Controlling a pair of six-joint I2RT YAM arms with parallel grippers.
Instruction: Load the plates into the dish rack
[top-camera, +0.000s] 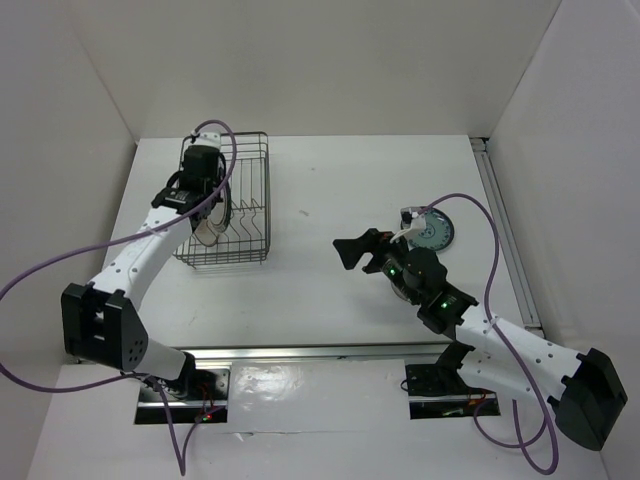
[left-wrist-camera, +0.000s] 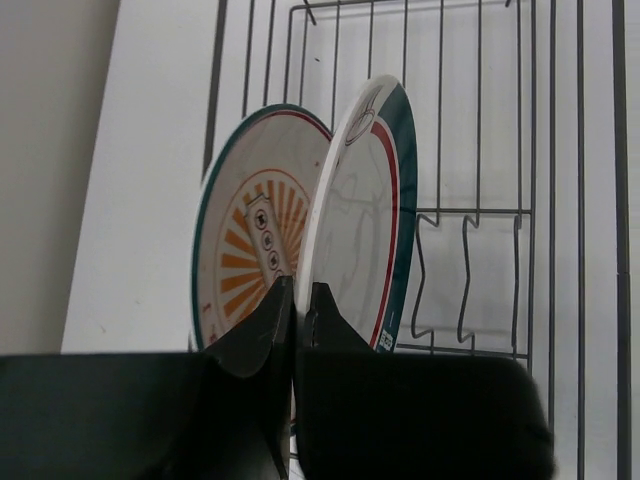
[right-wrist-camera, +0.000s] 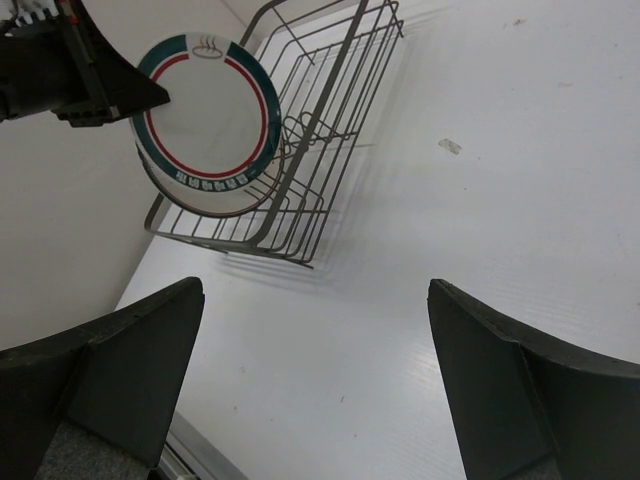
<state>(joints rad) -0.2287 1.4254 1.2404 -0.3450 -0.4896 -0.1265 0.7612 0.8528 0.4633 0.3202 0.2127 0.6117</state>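
L arm (top-camera: 150, 250) reaches over the dish rack (top-camera: 268, 200), which sits on the desk (top-camera: 330, 170) at its far-left part. L jaws hang above the rack's left-near portion, clenched on the edge of the white plate w/ green-red rim ring (left-wrist-camera: 362, 225). In the L wrist view its rim runs down into the thin slit btwn the two dark fingers (left-wrist-camera: 268, 322). The plate stands upright, tipped a little, over the rack's near end (right-wrist-camera: 205, 115). Can't tell whether its bottom edge is seated btwn the prongs.

Just left of it in the same view, nearly touching at the top, is the white plate w/ orange-red sunburst centre (left-wrist-camera: 245, 250), also upright inside the rack. Divider prongs (left-wrist-camera: 465, 270) to the right of both plates hold nothing.

R of the rack, well apart from it, R jaws hover above bare desk, released and spread wide, pointing toward the rack. Nothing sits btwn them.

Further R still, the small dark teal patterned plate (top-camera: 437, 232) lies flat on the desk, close beside the R arm (top-camera: 480, 330).
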